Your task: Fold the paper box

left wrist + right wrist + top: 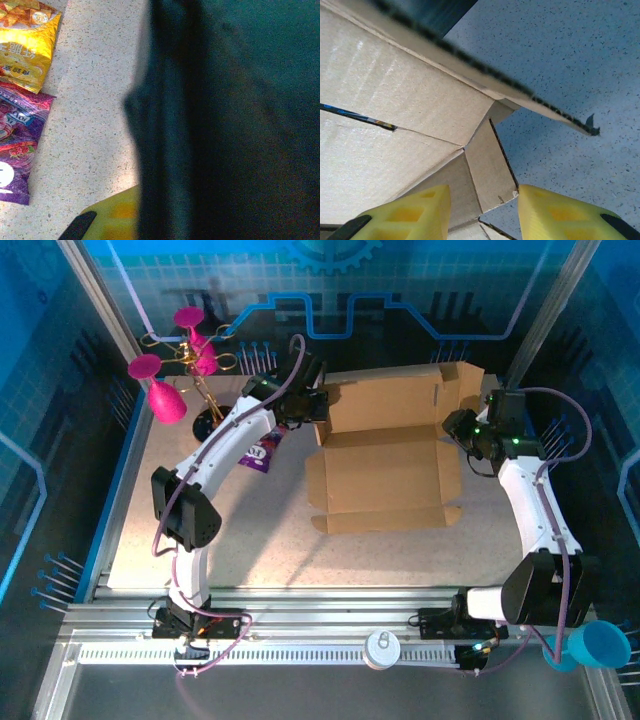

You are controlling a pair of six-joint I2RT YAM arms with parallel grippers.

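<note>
My left gripper [318,405] pinching the back flap of the paper box [385,475], right gripper [481,196] spread astride its corner tab, box mid tabletop [250,540], purple packet [262,450] and yellow packet [27,42] just left.

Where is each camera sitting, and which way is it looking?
Top external: above and behind the arms, looking down at the flat brown cardboard box; shows both arms, left end effector, right end effector.
Left wrist: on the left arm, facing down at a yellow snack packet and purple snack packet; one yellow finger shows.
Right wrist: on the right arm, facing the box's flaps; two yellow fingers show.
Shared: top and right wrist see the box.
</note>
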